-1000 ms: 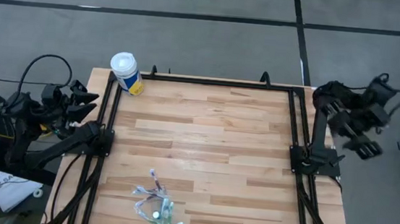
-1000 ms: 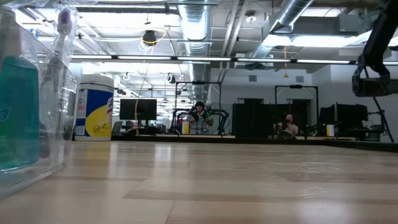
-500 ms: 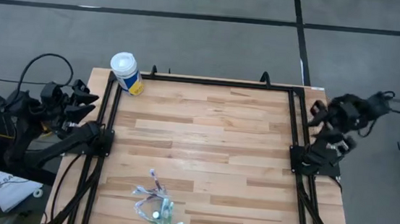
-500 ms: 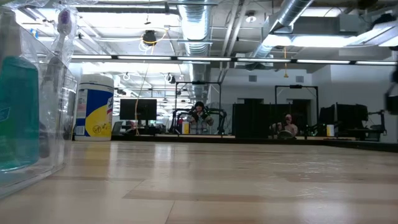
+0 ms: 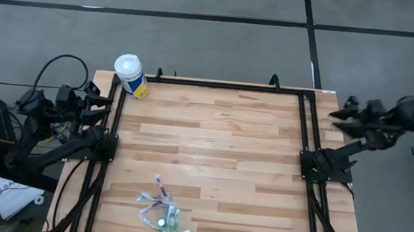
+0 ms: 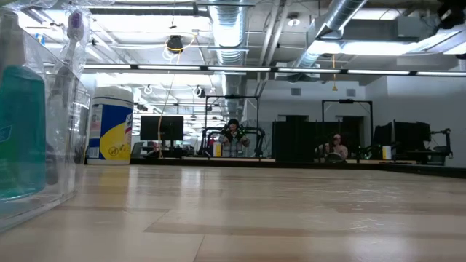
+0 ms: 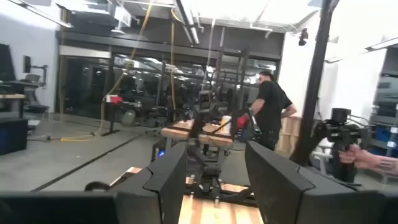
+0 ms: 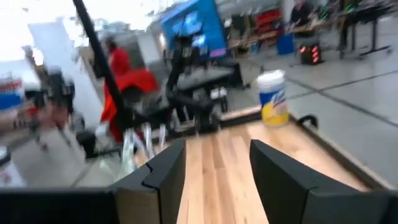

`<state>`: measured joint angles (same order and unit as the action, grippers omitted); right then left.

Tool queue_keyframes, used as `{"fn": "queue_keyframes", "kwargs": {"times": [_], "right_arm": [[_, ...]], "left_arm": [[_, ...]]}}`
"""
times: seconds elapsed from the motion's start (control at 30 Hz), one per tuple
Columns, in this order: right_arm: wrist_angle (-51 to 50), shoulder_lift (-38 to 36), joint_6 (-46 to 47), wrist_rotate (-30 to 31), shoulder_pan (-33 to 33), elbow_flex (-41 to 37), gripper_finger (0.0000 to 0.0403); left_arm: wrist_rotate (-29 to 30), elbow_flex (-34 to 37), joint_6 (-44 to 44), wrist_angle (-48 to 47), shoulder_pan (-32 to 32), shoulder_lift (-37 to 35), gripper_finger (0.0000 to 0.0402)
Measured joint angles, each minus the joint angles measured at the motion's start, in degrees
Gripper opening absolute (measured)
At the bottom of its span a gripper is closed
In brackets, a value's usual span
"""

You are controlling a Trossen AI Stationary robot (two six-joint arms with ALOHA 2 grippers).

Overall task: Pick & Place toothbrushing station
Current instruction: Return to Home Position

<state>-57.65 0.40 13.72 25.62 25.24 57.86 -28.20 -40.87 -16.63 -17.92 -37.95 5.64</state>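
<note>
**Both claws released and empty; loaded toothbrush holder sitting at table edge**

The right gripper (image 8: 217, 177) is hanging released, with nothing between its dark fingers (image 8: 163, 175). It is sitting off the right side of the light wooden plank table (image 5: 213, 131), outside the black frame rail (image 5: 308, 125), and pointing back toward the table. The left gripper (image 7: 214, 183) is also gaping and empty, off the table's left side near the far-left corner.

The small see-through plastic holder (image 5: 164, 221) is sitting at the table edge along the high view's bottom, left of centre, well apart from both grippers. The slim purple, white and pale green toothbrushes (image 5: 156, 196) are sticking out of it, and a teal-and-white tube (image 6: 20, 131) is showing inside it. The big white-lidded canister with yellow label (image 5: 130, 74) is standing at the far-left corner. A person in black (image 7: 272, 106) is standing in the room beyond.
</note>
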Motion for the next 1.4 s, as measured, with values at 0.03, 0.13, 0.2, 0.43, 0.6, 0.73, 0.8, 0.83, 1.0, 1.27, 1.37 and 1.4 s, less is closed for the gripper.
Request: {"fn": "queue_keyframes", "kwargs": {"times": [0.03,0.13,0.2,0.43,0.6,0.73,0.8,0.83,1.0,1.27,1.37,1.4], "right_arm": [[-0.84,-0.02,0.02,-1.12,-2.0,2.02,0.0169],[-7.21,0.0,0.28,-3.89,-8.73,6.79,0.0168],[-9.11,0.0,0.0,-5.83,-13.01,10.01,0.0168],[-20.96,0.0,2.61,-7.71,-23.85,16.12,0.0169],[-25.85,0.0,3.66,-6.04,-28.46,18.84,0.0169],[-27.4,0.0,2.79,-5.88,-30.37,19.61,0.0169],[-27.55,0.0,2.29,-5.91,-30.45,19.84,0.0169],[-27.61,0.0,1.97,-5.87,-30.43,20.01,0.0169],[-25.86,-0.02,1.2,-6.32,-30.45,20.0,0.0169],[-9.72,-0.04,-4.75,-13.41,-31.95,5.46,0.0169],[-3.34,-0.08,-3.37,-13.42,-32.11,-2.05,0.0169],[-0.06,-0.09,-3.46,-13.74,-32.1,-4.82,0.0169]], "left_arm": [[0.6,1.23,-0.02,0.08,0.02,-1.11,0.0159],[2.3,6.65,-1.84,0.08,0.0,-5.37,0.0159],[1.49,9.67,-3.4,-1.41,0.04,-5.41,0.0159],[3.88,19.22,-4.43,7.05,-0.09,-5.53,0.0159],[5.87,27.73,-6.53,14.13,-0.12,-5.56,0.0159],[5.86,36.12,-10.05,24.11,-0.15,-5.62,0.0159],[5.55,40.58,-11.75,30.12,-0.13,-5.6,0.0159],[6.13,40.45,-11.78,29.84,-0.15,-5.64,0.0159],[7.36,40.49,-8.32,28.46,-0.17,-4.76,0.0159],[6.83,40.49,-7.93,28.51,-0.16,-4.79,0.0159],[6.32,40.49,-7.72,28.73,-0.15,-4.79,0.0159],[5.79,40.49,-7.58,28.77,-0.15,-4.79,0.0159]]}}
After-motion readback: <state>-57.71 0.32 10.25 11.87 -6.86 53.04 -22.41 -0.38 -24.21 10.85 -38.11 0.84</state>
